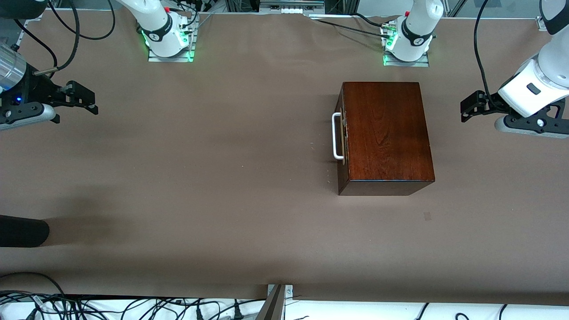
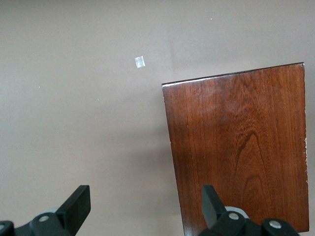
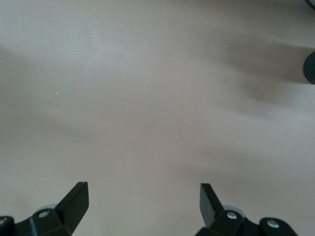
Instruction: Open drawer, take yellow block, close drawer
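The glossy mahogany box [image 1: 386, 133] stands on the brown table, toward the left arm's end. Its drawer is shut; the dark front [image 1: 342, 146] and white U-shaped handle [image 1: 336, 135] face the right arm's end. The yellow block is hidden. My left gripper [image 1: 469, 108] hangs open and empty over the table beside the box's handle-less end; the left wrist view shows its fingertips [image 2: 145, 196] wide apart, with the box top [image 2: 241, 147] below one of them. My right gripper [image 1: 89, 103] is open and empty over bare table at the right arm's end, as the right wrist view [image 3: 143, 194] also shows.
A small grey tape patch [image 1: 427, 216] lies on the table nearer the front camera than the box; it shows in the left wrist view [image 2: 140, 61]. A dark rounded object [image 1: 22, 231] juts in at the right arm's end. Cables lie along the table's front edge.
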`<control>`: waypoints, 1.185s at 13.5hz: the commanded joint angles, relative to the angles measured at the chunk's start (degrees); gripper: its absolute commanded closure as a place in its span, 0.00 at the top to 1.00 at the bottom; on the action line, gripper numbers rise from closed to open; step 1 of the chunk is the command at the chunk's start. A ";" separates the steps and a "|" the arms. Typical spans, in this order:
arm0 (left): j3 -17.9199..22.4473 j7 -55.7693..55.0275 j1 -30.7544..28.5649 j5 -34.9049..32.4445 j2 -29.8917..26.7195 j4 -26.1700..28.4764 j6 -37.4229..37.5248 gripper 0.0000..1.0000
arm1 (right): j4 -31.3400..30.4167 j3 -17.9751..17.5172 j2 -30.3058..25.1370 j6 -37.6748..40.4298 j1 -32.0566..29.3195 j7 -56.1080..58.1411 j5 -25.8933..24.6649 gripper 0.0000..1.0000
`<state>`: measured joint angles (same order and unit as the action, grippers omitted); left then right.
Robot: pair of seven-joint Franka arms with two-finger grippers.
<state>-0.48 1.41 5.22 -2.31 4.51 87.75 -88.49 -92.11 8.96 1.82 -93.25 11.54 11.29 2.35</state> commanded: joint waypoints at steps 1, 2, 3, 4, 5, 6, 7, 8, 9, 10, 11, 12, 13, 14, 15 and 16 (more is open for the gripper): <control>0.13 -0.27 -0.30 0.82 0.85 -2.06 1.57 1.00 | 1.14 0.09 0.20 0.97 -0.12 0.14 0.99 1.00; 0.22 -0.10 -0.56 0.99 0.85 -1.97 1.57 1.00 | 1.14 0.09 0.20 0.97 -0.20 0.14 0.99 1.00; 0.22 -0.01 -0.74 1.00 0.85 -1.97 1.66 1.00 | 1.14 0.09 0.20 0.97 -0.12 0.14 0.99 1.00; 0.31 -0.10 -0.74 1.00 0.85 -1.97 1.66 1.00 | 1.14 0.09 0.20 0.97 -0.12 0.14 0.99 1.00; 0.31 -0.10 -0.65 0.91 0.93 -1.97 1.66 1.00 | 1.14 0.09 0.20 0.97 -0.20 0.14 0.99 1.00; 0.31 -0.18 -0.65 0.82 0.94 -1.97 1.66 1.00 | 1.14 0.09 0.20 0.97 -0.12 0.14 0.99 1.00; 0.31 -0.18 -0.74 0.82 0.94 -1.97 1.75 1.00 | 1.14 0.09 0.29 0.97 -0.20 0.14 0.99 1.00; 0.31 -0.18 -0.65 0.82 0.94 -1.97 1.92 1.00 | 1.14 0.09 0.20 0.97 -0.20 0.14 0.99 1.00; 0.22 -0.18 -0.48 0.91 0.94 -2.06 1.92 1.00 | 1.14 0.09 0.20 0.97 -0.12 0.14 0.99 1.00; 0.13 -0.18 -0.48 0.91 0.94 -2.06 1.92 1.00 | 1.14 0.09 0.20 0.97 -0.20 0.23 0.99 1.00; 0.13 -0.18 -0.21 1.00 1.11 -1.97 2.10 1.00 | 1.14 0.09 0.20 1.05 -0.12 0.23 0.99 1.00; 0.13 -0.10 -0.30 1.00 1.37 -1.97 2.19 1.00 | 1.14 0.09 0.20 1.05 -0.12 0.23 0.99 1.00; 0.13 -0.18 -0.04 1.00 1.46 -2.06 2.19 1.00 | 1.14 0.09 0.20 1.05 -0.12 0.23 0.99 1.00; 0.13 -0.27 0.14 1.00 1.46 -2.06 2.10 1.00 | 1.14 0.09 0.20 1.05 -0.20 0.23 0.99 1.00; 0.13 -0.36 0.14 1.08 1.46 -2.06 2.10 1.00 | 1.14 0.09 0.20 1.05 -0.12 0.23 0.99 1.00; 0.13 -0.27 -0.03 1.00 1.46 -2.06 2.19 1.00 | 1.14 0.09 0.20 1.05 -0.12 0.23 0.99 1.00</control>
<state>-0.36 1.41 5.21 -2.31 5.02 87.75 -87.63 -92.11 8.97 1.82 -93.25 11.54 11.29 2.35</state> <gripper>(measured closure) 0.000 0.000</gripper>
